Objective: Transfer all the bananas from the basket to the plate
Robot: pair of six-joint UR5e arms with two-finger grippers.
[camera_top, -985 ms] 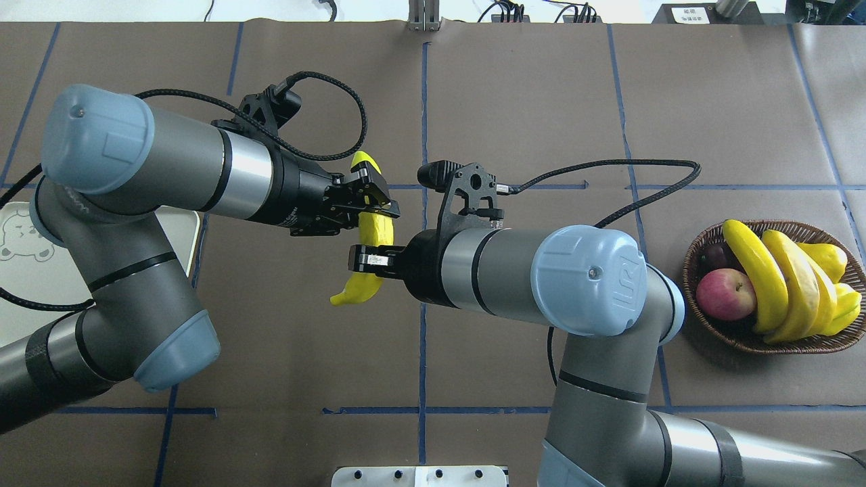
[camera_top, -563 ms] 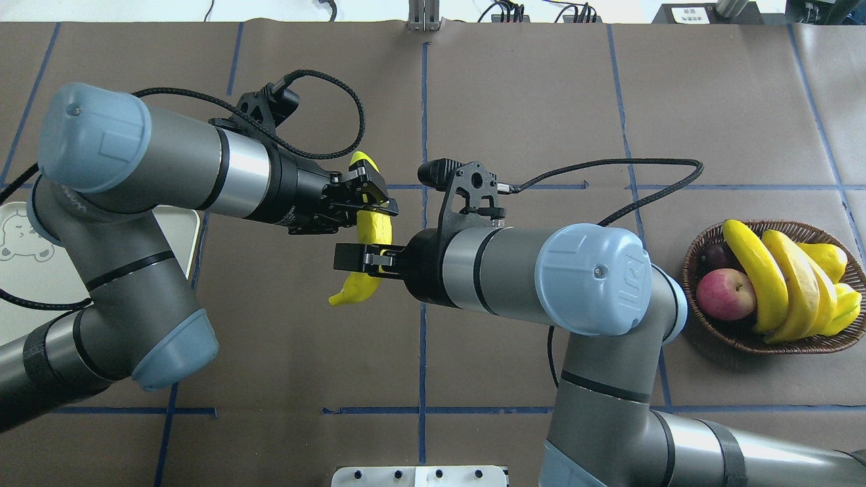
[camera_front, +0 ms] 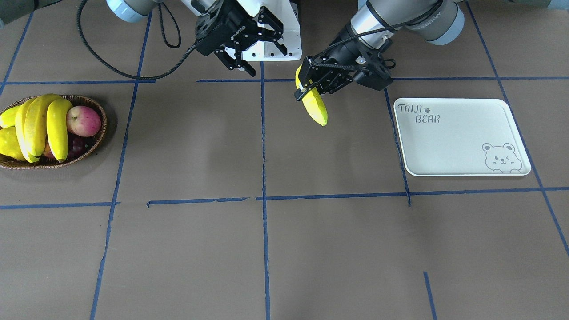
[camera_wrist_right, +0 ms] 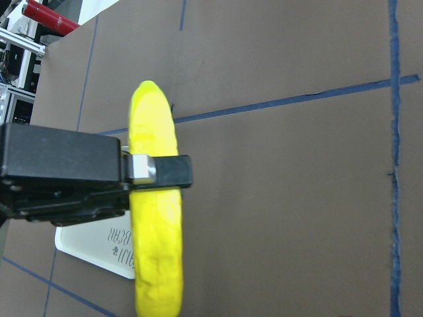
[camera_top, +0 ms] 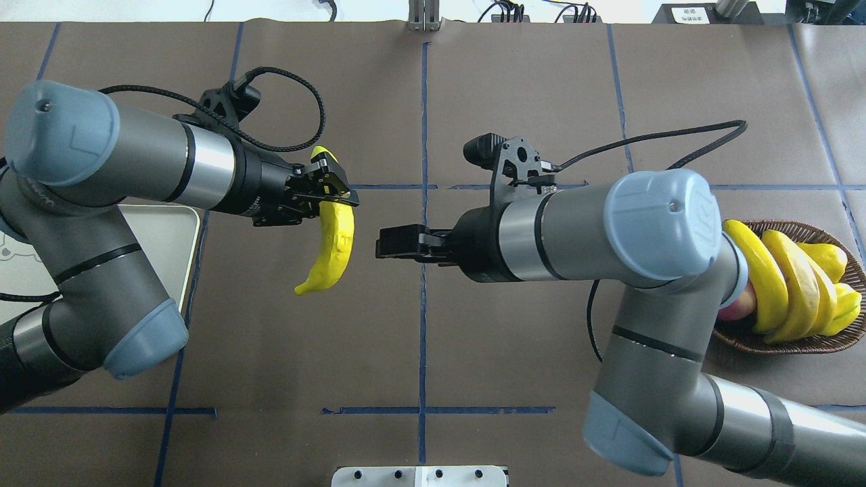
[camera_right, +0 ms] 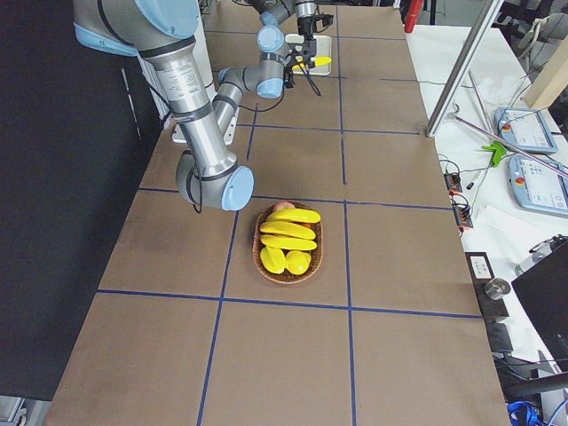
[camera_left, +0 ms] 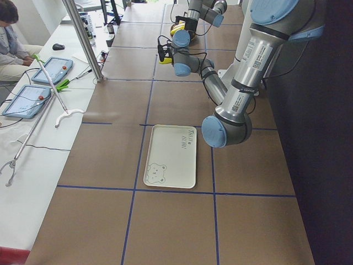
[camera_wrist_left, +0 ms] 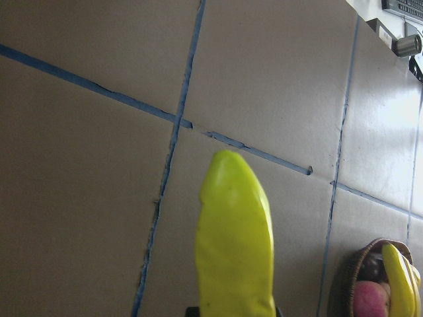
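Note:
My left gripper (camera_top: pixel 333 191) is shut on one yellow banana (camera_top: pixel 330 245) near its upper end and holds it above the table; it shows the same in the front view (camera_front: pixel 310 85), banana (camera_front: pixel 315 108) hanging down. In the right wrist view a left finger (camera_wrist_right: pixel 160 170) crosses the banana (camera_wrist_right: pixel 156 231). My right gripper (camera_top: pixel 383 243) is open and empty, just right of the banana, jaws spread in the front view (camera_front: pixel 261 53). Three more bananas (camera_top: pixel 771 281) lie in the wicker basket (camera_top: pixel 791 346) at the right. The plate (camera_front: pixel 458 138) lies bare at the left, partly under my left arm (camera_top: pixel 177 233).
A red apple (camera_front: pixel 83 120), a dark fruit and stubby yellow fruit (camera_top: pixel 829 257) share the basket (camera_front: pixel 100 130). Blue tape lines cross the brown table cover. Camera cables loop over both wrists. A white base plate (camera_top: pixel 419 475) sits at the near table edge.
My right gripper let go of the banana and drew back to the right. My left gripper moved left toward the plate with the banana in it.

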